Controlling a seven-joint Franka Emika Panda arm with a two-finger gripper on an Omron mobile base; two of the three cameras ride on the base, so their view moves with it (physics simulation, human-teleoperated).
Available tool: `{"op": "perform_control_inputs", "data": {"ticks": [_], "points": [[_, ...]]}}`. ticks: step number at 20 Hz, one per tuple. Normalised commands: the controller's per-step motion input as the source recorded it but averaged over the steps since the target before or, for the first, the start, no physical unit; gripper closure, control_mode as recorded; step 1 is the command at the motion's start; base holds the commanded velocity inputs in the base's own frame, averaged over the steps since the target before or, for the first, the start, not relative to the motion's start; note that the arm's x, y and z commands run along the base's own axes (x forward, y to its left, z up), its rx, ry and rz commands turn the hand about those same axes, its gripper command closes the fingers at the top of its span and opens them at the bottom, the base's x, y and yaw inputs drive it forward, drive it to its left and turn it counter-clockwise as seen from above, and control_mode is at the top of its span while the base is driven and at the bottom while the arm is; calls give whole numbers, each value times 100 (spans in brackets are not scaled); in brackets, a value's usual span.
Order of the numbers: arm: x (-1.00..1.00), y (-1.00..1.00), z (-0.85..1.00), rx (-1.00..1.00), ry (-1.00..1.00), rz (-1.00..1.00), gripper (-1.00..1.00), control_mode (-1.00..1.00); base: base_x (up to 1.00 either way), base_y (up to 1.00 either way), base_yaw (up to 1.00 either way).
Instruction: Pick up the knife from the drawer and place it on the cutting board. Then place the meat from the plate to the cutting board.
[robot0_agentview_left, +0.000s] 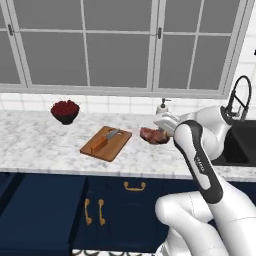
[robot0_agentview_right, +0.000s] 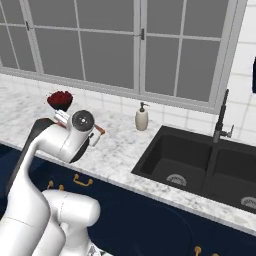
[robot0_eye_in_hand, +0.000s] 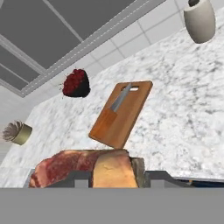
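Marble-patterned white counter (robot0_agentview_left: 45, 140) runs beneath a wide grey-framed window (robot0_agentview_left: 120, 45), with navy cabinet fronts (robot0_agentview_left: 115, 210) below it. On the counter lies the cutting board (robot0_agentview_left: 106, 143), a brown wooden rectangle set at an angle. The knife (robot0_agentview_left: 106, 138) rests flat on top of the board, its grey blade toward the window and its orange-brown handle toward the counter's front edge; the hand view shows the same arrangement, knife (robot0_eye_in_hand: 114, 109) lying along the board (robot0_eye_in_hand: 127, 118).

Just to the right of the board in the left base view, the meat (robot0_agentview_left: 152, 135) sits at the end of the white arm, a lumpy reddish-brown piece with pale streaks. In the hand view the meat (robot0_eye_in_hand: 83, 168) lies directly at the gripper (robot0_eye_in_hand: 114, 177), between the two finger housings and touching them. The jaws stand apart around it, but the fingertips themselves are hidden, so whether they press on the meat cannot be told. Whether the meat is raised off the counter or resting on it is equally unclear.

Behind the board, a dark bowl of red berries (robot0_agentview_left: 65, 111) stands near the tiled wall. A cream soap dispenser (robot0_agentview_right: 142, 118) stands beside the black sink (robot0_agentview_right: 195, 165), whose dark faucet (robot0_agentview_right: 222, 120) rises at its back edge.
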Motion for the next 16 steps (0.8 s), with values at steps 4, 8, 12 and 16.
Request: {"op": "perform_control_inputs", "data": {"ticks": [4, 8, 12, 16], "points": [[0, 10, 0, -5, 0, 0, 100, -100, 0, 23, 0], [13, -3, -1, 1, 0, -2, 100, -100, 0, 0, 0], [44, -20, -11, 9, 5, -3, 100, -100, 0, 0, 0], [56, -2, -22, 15, 8, 0, 100, -100, 0, 0, 0]]}}
